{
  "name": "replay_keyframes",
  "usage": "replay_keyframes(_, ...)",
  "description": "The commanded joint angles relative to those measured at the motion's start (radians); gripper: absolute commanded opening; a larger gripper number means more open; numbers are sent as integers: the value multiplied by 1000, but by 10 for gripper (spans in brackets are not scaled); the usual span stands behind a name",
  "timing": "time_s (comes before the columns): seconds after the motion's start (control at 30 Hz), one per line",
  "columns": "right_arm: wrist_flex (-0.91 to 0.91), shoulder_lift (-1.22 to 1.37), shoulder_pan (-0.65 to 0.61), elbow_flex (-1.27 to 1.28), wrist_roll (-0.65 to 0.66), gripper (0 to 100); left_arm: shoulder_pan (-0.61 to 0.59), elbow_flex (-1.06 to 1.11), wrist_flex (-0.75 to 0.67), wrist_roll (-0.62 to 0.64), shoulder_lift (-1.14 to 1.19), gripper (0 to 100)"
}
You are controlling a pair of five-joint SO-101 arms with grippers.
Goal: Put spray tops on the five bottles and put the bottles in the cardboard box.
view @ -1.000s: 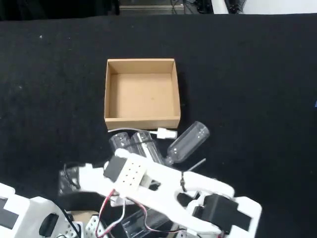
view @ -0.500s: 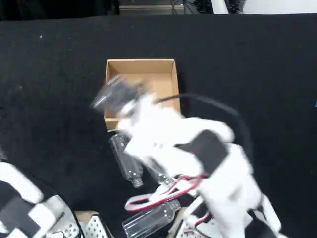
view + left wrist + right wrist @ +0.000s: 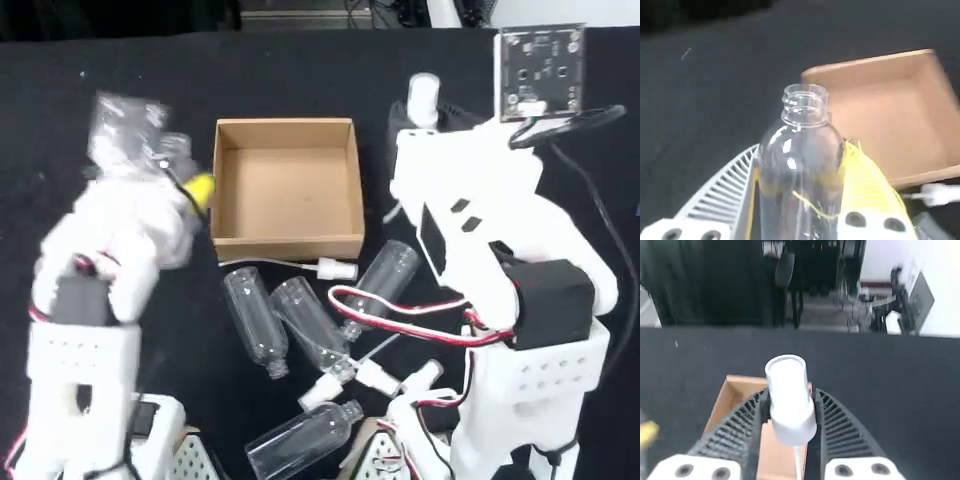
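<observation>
Half a second ago one white arm was a blur across the middle, over the near-left corner of the cardboard box (image 3: pixel 288 245). Now your two arms stand apart, one on each side of the box.

Your left gripper (image 3: pixel 802 150) is raised to the left of the box and is closed around a clear bottle (image 3: pixel 805 107). The bottle sits upright between the white finger and the yellow one, its threaded neck open and uncapped.

Your right gripper (image 3: pixel 791 397) is up at the box's far-right corner, pinching a white spray top (image 3: pixel 786 372) with its tube hanging down.

On the black table (image 3: pixel 300 70), just near the box, three uncapped bottles lie on their sides where they lay before: the left bottle (image 3: pixel 255 320), the middle bottle (image 3: pixel 310 325) and the right bottle (image 3: pixel 385 280). A fourth bottle (image 3: pixel 300 440) lies at the near edge, also unmoved. A loose spray top (image 3: pixel 335 267) rests against the box's near wall.
</observation>
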Motion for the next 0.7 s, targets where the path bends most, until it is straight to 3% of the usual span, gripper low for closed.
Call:
replay_keyframes(0.0, -95, -30, 17, -59, -25, 59, 147, 254, -241, 14, -186, 65)
replay_keyframes(0.3, -152, -36, -18, -59, -157, 60, 367, 576, -376, 107, -546, 66)
replay_keyframes(0.67, -160, -39, -224, -61, -158, 59, 389, 800, -379, 110, -885, 68)
